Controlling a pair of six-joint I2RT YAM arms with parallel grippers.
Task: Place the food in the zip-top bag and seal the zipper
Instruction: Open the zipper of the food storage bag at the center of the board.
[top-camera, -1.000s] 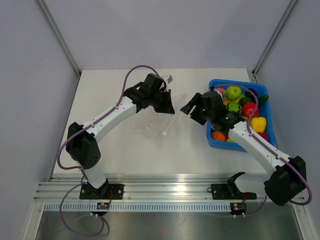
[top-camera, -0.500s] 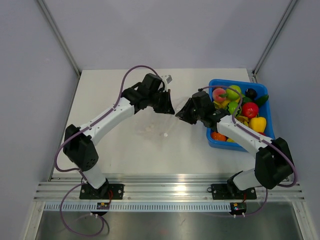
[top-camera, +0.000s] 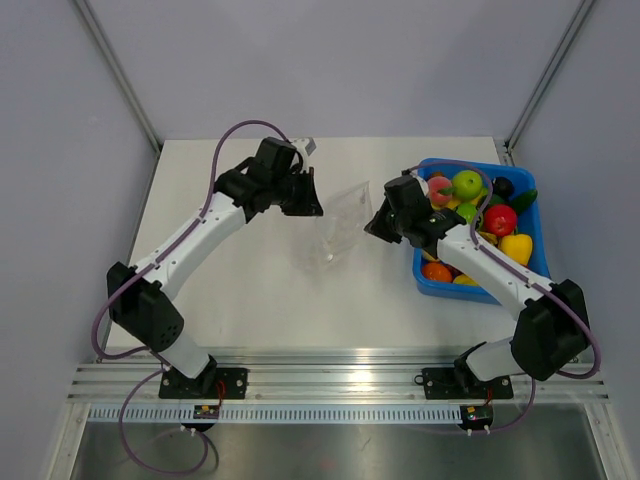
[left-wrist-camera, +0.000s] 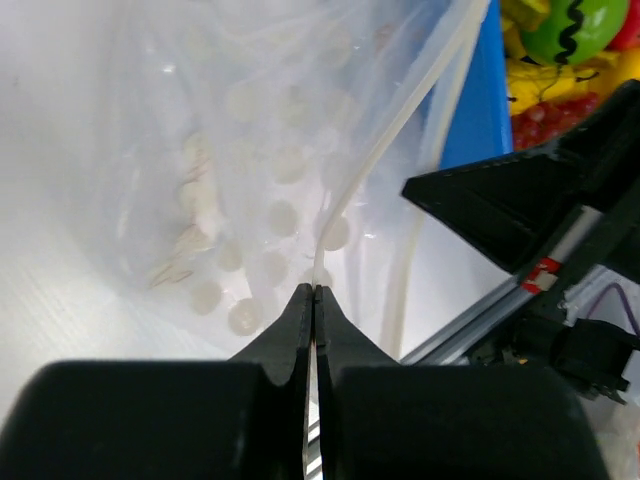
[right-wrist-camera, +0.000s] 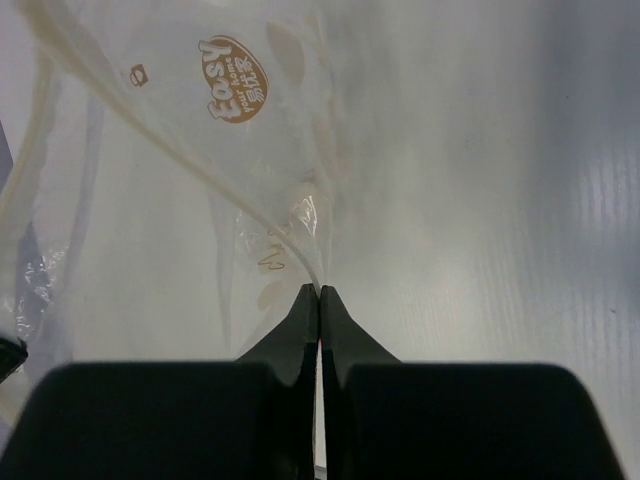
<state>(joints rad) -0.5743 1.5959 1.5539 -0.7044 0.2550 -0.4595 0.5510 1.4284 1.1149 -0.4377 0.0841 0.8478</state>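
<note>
The clear zip-top bag (top-camera: 338, 222) hangs stretched between both arms over the white bench (top-camera: 250, 290). The left jaws are pressed together on its zipper (left-wrist-camera: 392, 145), and the right jaws clamp the bag's opposite edge. An orange oval label (right-wrist-camera: 237, 77) reads "Easy". The food (top-camera: 467, 184) sits in the blue bin (top-camera: 430, 288), right of the bag

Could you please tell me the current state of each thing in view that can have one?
left gripper: shut, pinching the bag's edge.
right gripper: shut, pinching the bag's other side.
zip-top bag: held between both grippers, no food visible inside.
food: piled in the bin.
blue bin: on the table, holding the food.
</note>
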